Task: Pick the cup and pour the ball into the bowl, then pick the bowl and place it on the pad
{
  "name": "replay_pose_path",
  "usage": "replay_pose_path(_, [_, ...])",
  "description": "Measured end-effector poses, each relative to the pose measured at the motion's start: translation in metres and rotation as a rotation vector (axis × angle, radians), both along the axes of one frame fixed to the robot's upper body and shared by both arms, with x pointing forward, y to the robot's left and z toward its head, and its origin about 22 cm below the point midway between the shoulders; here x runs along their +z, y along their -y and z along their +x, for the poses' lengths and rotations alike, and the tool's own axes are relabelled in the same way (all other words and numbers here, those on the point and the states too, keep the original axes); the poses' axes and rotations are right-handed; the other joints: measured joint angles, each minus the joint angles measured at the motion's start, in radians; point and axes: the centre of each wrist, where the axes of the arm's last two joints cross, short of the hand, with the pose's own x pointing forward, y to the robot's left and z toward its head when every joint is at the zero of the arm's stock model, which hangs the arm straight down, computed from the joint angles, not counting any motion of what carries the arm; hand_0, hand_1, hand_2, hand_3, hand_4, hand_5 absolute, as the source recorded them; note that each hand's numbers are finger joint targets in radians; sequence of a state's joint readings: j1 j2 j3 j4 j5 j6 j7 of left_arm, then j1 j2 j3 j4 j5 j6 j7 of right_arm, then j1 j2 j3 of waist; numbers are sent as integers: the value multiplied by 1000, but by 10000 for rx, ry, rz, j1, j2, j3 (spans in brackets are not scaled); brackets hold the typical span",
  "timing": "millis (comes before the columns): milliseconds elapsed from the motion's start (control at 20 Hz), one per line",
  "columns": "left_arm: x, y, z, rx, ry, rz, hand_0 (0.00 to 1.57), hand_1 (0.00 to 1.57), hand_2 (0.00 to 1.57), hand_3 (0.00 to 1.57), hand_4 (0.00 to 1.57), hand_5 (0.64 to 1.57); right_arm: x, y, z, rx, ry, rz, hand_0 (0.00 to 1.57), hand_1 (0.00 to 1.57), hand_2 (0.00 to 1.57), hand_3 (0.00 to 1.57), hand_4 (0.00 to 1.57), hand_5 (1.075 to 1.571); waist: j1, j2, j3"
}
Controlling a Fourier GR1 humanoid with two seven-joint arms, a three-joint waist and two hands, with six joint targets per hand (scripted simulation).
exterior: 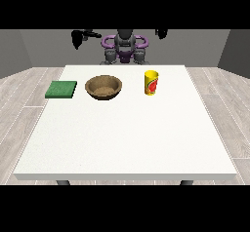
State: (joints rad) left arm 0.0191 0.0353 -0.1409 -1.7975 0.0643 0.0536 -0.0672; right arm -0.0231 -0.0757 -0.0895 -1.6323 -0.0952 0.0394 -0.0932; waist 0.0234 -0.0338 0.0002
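The hand at the view's left hangs raised in the upper left of the frame, above and behind the far edge of the table, with nothing in it. A dark finger or thumb sticks out sideways from it toward the middle of the frame; whether the rest of its fingers are curled or straight cannot be told. The hand at the view's right shows only partly at the very top of the scene, right of the robot's head, also lifted clear of the table and holding nothing; how its fingers lie cannot be told either. Between the two hands, at top centre, stands the robot's torso, grey with purple rings at the shoulders.

Below them the large white table fills the middle of the frame. Three things stand in a row across its far part. At the right of the row, slightly right of centre, a yellow cup with a red mark on its side stands upright; the ball cannot be seen from this angle. Left of it, near the centre, sits a brown wooden bowl, upright. Further left, near the table's left edge, a flat green pad lies apart from the bowl. A pale plank floor surrounds the table.
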Motion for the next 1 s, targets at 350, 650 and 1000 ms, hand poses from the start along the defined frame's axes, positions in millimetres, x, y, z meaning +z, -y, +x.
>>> replay_pose_path(350, [11,-25,44,499,1338,856,0,0,0,0,0,1255,13,6,32,450,1302,-80,0,0,0,0,0,1560,-301,1898,-1])
replay_pose_path(650, [0,-47,74,939,1362,1251,0,0,0,0,0,1245,8,20,46,574,1541,-284,0,0,0,0,0,1561,-588,2306,-2])
replay_pose_path(1000, [-32,-48,96,1405,1503,1407,0,0,0,0,0,1233,12,32,61,749,1735,-265,0,0,0,0,0,1563,-923,2491,-4])
